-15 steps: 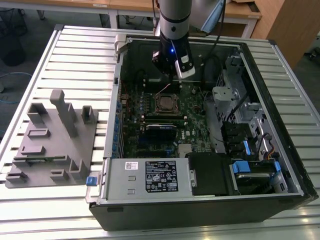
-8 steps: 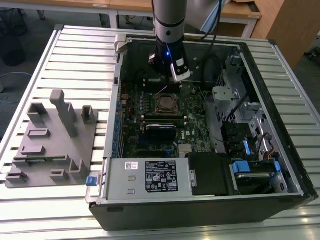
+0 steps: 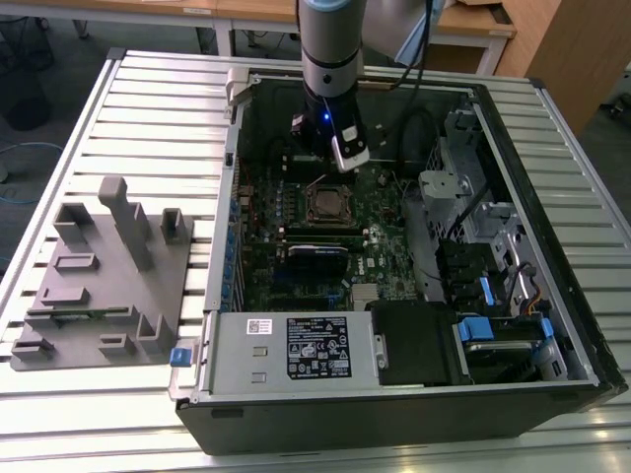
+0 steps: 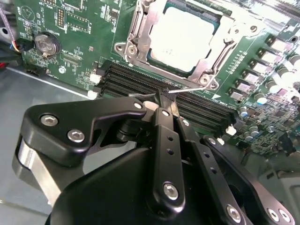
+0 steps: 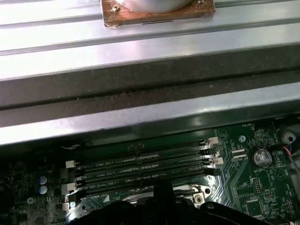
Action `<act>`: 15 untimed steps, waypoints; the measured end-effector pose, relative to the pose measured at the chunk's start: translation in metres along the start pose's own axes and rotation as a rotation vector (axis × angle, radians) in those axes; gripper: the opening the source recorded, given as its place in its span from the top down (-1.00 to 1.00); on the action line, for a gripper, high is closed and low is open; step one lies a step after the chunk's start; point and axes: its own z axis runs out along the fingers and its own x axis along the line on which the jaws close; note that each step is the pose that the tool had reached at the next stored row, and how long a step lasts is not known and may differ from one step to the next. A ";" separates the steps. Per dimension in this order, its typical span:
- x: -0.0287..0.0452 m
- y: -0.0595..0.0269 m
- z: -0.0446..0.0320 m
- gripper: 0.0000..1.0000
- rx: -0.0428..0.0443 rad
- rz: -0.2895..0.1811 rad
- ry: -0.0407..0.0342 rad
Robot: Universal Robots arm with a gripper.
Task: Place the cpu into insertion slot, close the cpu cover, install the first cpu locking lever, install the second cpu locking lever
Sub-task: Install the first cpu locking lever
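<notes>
cpu [image 4: 185,37] is seated in the insertion slot [image 3: 308,209], just beyond my jaw tips. cpu cover [image 4: 140,28] lies flat over it, with the grey chip top showing through the window. Jaws are together, nothing visible between them. The tips hover over the black memory slots [image 4: 124,82], which sit between me and the socket. A thin wire locking lever [image 4: 190,89] sticks out from the socket's corner, angled away from the cover edge over the memory slots, its end right at my tips. Touching or just beside, can't tell; can't tell if it's latched either. Coin cell [image 4: 47,44] on the green board [image 4: 84,18] is off to one side of the jaws. In the exterior view I hang inside the open computer case [image 3: 414,419] on the slatted worktop [image 3: 148,99]. The grey fixture block [image 3: 108,276] is well apart from the jaws, outside the case.
</notes>
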 end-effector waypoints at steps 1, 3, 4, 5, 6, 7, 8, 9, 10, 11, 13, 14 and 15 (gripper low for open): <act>0.0002 0.0009 0.0006 0.79 0.0000 0.000 -0.0003; 0.0007 0.0028 0.0017 0.79 -0.0002 0.000 -0.0008; 0.0008 0.0034 0.0022 0.79 -0.0002 0.000 -0.0009; 0.0007 0.0038 0.0024 0.79 -0.0002 0.000 -0.0009; 0.0005 0.0038 0.0026 0.79 -0.0001 -0.001 -0.0010; 0.0001 0.0039 0.0028 0.79 0.0003 -0.001 -0.0012; -0.0005 0.0040 0.0029 0.79 0.0010 -0.001 -0.0013; -0.0014 0.0042 0.0031 0.79 0.0016 -0.001 -0.0014; -0.0025 0.0043 0.0033 0.79 0.0024 -0.001 -0.0015; -0.0037 0.0045 0.0035 0.79 0.0032 -0.001 -0.0017; -0.0047 0.0045 0.0043 0.79 0.0040 0.000 -0.0022; -0.0047 0.0044 0.0049 0.79 0.0041 0.001 -0.0025; -0.0047 0.0042 0.0055 0.79 0.0043 0.002 -0.0028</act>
